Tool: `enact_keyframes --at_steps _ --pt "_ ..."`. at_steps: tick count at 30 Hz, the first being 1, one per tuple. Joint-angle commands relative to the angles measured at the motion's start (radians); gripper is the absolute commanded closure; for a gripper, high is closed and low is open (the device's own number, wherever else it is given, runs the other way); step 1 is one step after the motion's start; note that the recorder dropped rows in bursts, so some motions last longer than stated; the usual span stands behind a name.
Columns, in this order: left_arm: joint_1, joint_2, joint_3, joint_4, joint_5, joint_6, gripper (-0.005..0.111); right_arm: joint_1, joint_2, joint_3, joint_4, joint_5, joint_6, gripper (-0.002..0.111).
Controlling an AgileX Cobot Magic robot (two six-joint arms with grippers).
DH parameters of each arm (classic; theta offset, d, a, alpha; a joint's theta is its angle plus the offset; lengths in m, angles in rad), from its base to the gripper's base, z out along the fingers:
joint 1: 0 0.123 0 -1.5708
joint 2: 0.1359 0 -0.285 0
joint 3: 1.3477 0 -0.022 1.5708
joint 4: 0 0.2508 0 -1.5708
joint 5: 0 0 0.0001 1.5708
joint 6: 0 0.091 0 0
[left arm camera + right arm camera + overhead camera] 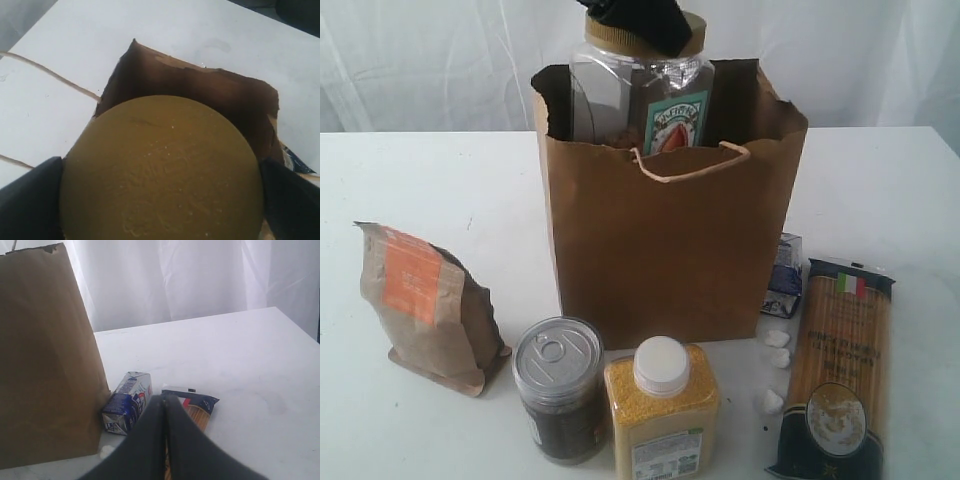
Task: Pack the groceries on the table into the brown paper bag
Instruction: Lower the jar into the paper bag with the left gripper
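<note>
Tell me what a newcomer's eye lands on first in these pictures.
The gold-lidded clear jar sticks out of the tall brown paper bag in the middle of the table, gripped at its lid by the left end effector. In front stand a brown pouch, a pull-tab can and a white-capped yellow-grain jar, with a long spaghetti pack lying at the right.

The lidded jar is partly inside the paper bag. Around the bag: pouch at eight o'clock, can and grain jar at six, carton and spaghetti pack at four.
</note>
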Motion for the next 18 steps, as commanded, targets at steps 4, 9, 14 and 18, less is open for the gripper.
enact_keyframes --at_steps 4,9,14,18 --pt "-0.007 -0.025 0.079 -0.022 -0.038 0.031 0.107 -0.002 -0.007 0.001 -0.004 -0.009 0.004 0.108" --pt "-0.007 -0.087 0.179 -0.008 -0.106 0.074 0.107 -0.002 -0.007 0.001 -0.004 -0.009 0.004 0.108" --pt "-0.007 -0.130 0.293 0.010 -0.139 0.097 0.107 -0.002 -0.007 0.001 -0.004 -0.009 0.004 0.108" --pt "-0.007 -0.153 0.388 -0.034 -0.213 0.156 0.107 -0.002 -0.007 0.001 -0.004 -0.009 0.004 0.108"
